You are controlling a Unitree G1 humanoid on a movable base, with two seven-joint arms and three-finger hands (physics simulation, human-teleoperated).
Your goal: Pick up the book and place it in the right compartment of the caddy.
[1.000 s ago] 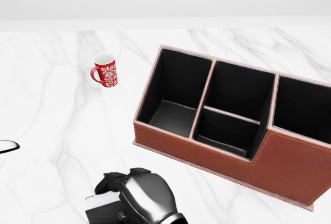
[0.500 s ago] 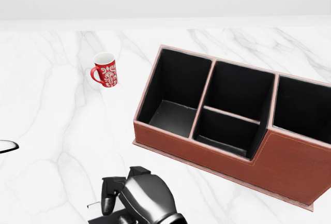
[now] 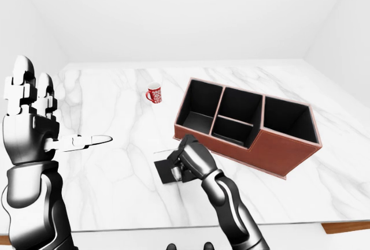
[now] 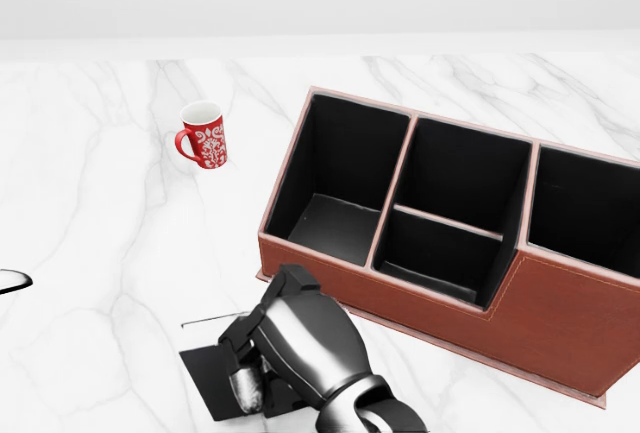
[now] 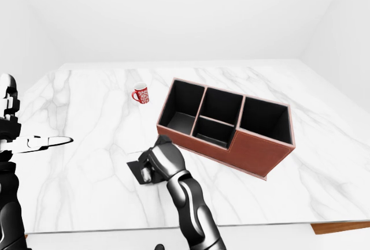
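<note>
The book [image 4: 208,381] is a thin dark volume low in the head view, tilted just above the marble table [image 4: 100,213]. My right hand [image 4: 247,371] is shut on its right edge, and the knuckles hide part of the cover. The brown caddy [image 4: 560,313] with black insides stands up and to the right of the hand. Its right compartment [image 4: 590,215] is open-topped and holds nothing I can see. My left hand [image 3: 58,117] is raised at the left of the left-eye view, fingers spread and open, holding nothing.
A red mug with a white pattern [image 4: 205,135] stands on the table, left of the caddy's left compartment [image 4: 340,173]. The middle section [image 4: 455,213] is split in two. The table's near edge [image 3: 173,228] runs below my right arm.
My right hand has risen from the bottom edge of the head view toward the caddy and closed on the book, which now shows more fully. Caddy and mug have not moved.
</note>
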